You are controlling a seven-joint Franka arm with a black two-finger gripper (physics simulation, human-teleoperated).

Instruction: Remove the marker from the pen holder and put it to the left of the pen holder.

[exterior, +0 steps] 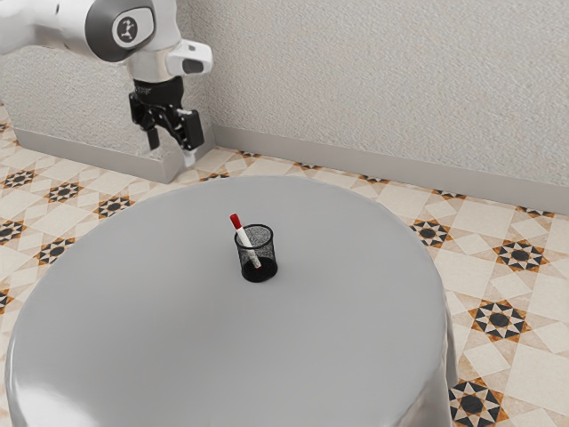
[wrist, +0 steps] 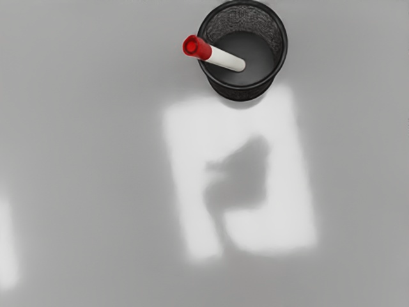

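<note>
Pen holder point(exterior: 270, 257), black mesh: is standing upright. Marker point(exterior: 243, 232), white, red-ended: is leaning inside it. Gripper point(exterior: 173, 147), fingers wide apart: is hanging well apart from it. Arm point(exterior: 160, 22): is bearing a round emblem point(exterior: 130, 29).

A red-capped marker point(wrist: 220, 57) leans inside a black mesh cup point(wrist: 241, 88) on a gray table point(wrist: 96, 141).

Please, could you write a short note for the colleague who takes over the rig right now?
Pincer: open, holding nothing, raised clear of the pen holder.
Marker: inside the pen holder, leaning on its rim, red end up and sticking out.
Pen holder: upright on the grey table.
Done: nothing of the task yet.
Left: grip the marker, lift it out, put it down to the left of the pen holder.
</note>
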